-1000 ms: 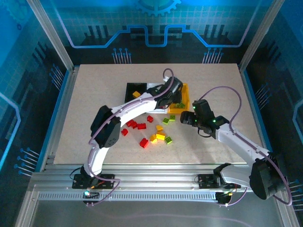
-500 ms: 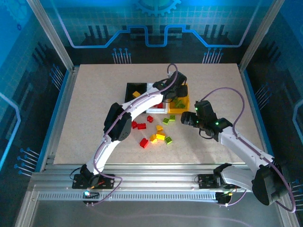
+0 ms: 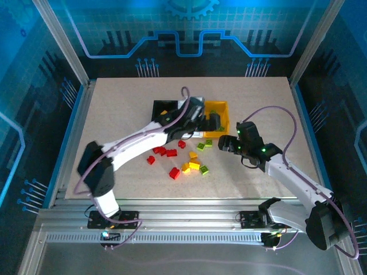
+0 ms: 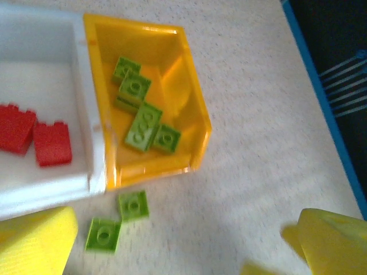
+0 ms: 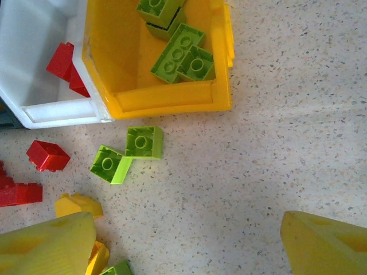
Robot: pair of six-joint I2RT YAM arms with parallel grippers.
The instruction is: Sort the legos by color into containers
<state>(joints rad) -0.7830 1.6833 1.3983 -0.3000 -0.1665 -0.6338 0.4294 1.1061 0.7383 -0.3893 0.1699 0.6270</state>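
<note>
Three containers stand in a row: black [image 3: 159, 109], white [image 4: 40, 86] and yellow-orange [image 3: 221, 109]. Several lime green legos [image 4: 144, 123] lie in the yellow-orange container [image 4: 189, 109], and two red legos [image 4: 35, 139] in the white one. A yellow lego [image 3: 165, 113] lies in the black one. My left gripper [image 3: 207, 121] hangs open and empty over the near end of the yellow-orange container. Loose red [image 3: 166, 152], yellow [image 3: 194, 165] and green [image 3: 204, 145] legos lie on the table in front. My right gripper [image 3: 225, 143] is open above the table, right of two green legos [image 5: 143, 141].
The left forearm [image 3: 155, 133] stretches diagonally over the white container and the red legos. A beige tabletop [image 3: 258, 103] has bare room to the right and far side. Metal frame posts [image 3: 60, 43] and blue rails edge the table.
My left gripper has opened wide, and the left arm has swung its elbow leftward and drawn back slightly over the containers. The right arm has barely moved.
</note>
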